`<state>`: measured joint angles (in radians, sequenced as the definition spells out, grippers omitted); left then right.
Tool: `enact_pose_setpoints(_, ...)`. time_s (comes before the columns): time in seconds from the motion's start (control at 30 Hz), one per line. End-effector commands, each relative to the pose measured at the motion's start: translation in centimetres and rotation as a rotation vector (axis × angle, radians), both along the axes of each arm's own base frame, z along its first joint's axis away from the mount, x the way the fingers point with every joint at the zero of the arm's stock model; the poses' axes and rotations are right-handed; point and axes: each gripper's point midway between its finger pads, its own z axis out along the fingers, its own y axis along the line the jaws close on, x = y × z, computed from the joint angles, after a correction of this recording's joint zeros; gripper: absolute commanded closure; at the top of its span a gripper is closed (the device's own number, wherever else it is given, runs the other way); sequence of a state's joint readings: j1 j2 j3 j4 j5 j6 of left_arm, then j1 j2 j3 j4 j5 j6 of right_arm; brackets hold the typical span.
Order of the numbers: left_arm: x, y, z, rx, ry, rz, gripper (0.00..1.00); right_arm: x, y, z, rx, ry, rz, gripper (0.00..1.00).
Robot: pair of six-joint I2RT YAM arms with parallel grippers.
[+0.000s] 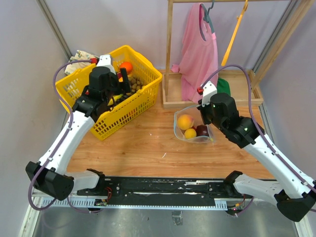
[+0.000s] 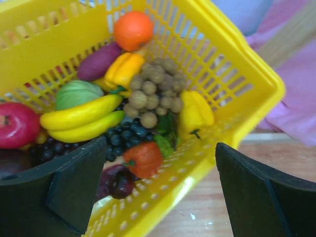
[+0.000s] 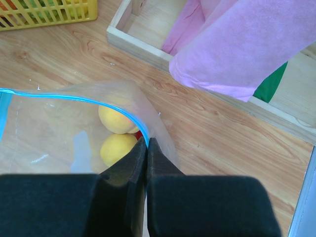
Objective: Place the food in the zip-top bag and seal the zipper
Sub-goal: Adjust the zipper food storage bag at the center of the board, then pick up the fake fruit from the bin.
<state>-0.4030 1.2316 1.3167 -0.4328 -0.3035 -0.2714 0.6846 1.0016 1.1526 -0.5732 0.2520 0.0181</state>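
The clear zip-top bag (image 1: 183,132) stands open on the wooden table with an orange-yellow fruit (image 1: 185,121), a yellow one (image 1: 190,133) and a dark purple one (image 1: 202,130) inside. My right gripper (image 3: 147,140) is shut on the bag's rim, pinching the blue zipper (image 3: 74,98) above two yellow fruits (image 3: 116,120). My left gripper (image 2: 162,148) hangs open over the near wall of the yellow basket (image 2: 237,74), holding nothing. More food lies in the basket: an orange (image 2: 132,29), a brownish grape cluster (image 2: 153,91), bananas (image 2: 81,118) and a red pepper (image 2: 143,159).
A wooden clothes rack (image 1: 169,49) with a pink garment (image 1: 200,54) stands at the back right, its low base frame (image 3: 143,47) just behind the bag. The yellow basket (image 1: 143,64) sits at the back left. Grey walls close both sides.
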Motion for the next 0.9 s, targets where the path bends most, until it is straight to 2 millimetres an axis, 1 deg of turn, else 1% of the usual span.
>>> enact_pose_setpoints(0.0,1.7,2.1,-1.5,0.009,0.036,-0.006,0.06,0.5,-0.1,0.1,0.006,-0.011,-0.013,0.99)
enact_pose_setpoints(0.03,2.2,2.3,-2.0,0.003,0.042,-0.021,0.07,0.5,-0.1,0.0,0.005,-0.010,-0.013,0.99)
enact_pose_setpoints(0.2,4.5,1.8,-4.2,-0.004,0.080,-0.100,0.08,0.6,0.0,-0.1,0.000,-0.006,-0.011,0.99)
enact_pose_setpoints(0.4,8.1,2.4,-7.3,-0.050,0.157,-0.105,0.11,0.7,0.0,-0.2,-0.007,-0.005,-0.010,0.99)
enact_pose_setpoints(0.63,11.9,1.5,-10.9,-0.087,0.248,-0.135,0.15,0.8,0.1,-0.4,-0.012,0.000,-0.009,0.99)
enact_pose_setpoints(0.73,13.0,0.8,-11.9,-0.106,0.276,-0.162,0.16,0.8,0.1,-0.5,-0.015,0.001,-0.007,0.99)
enact_pose_setpoints(0.87,14.0,0.3,-13.4,-0.115,0.304,-0.177,0.18,0.8,0.1,-0.7,-0.016,0.003,-0.007,0.99)
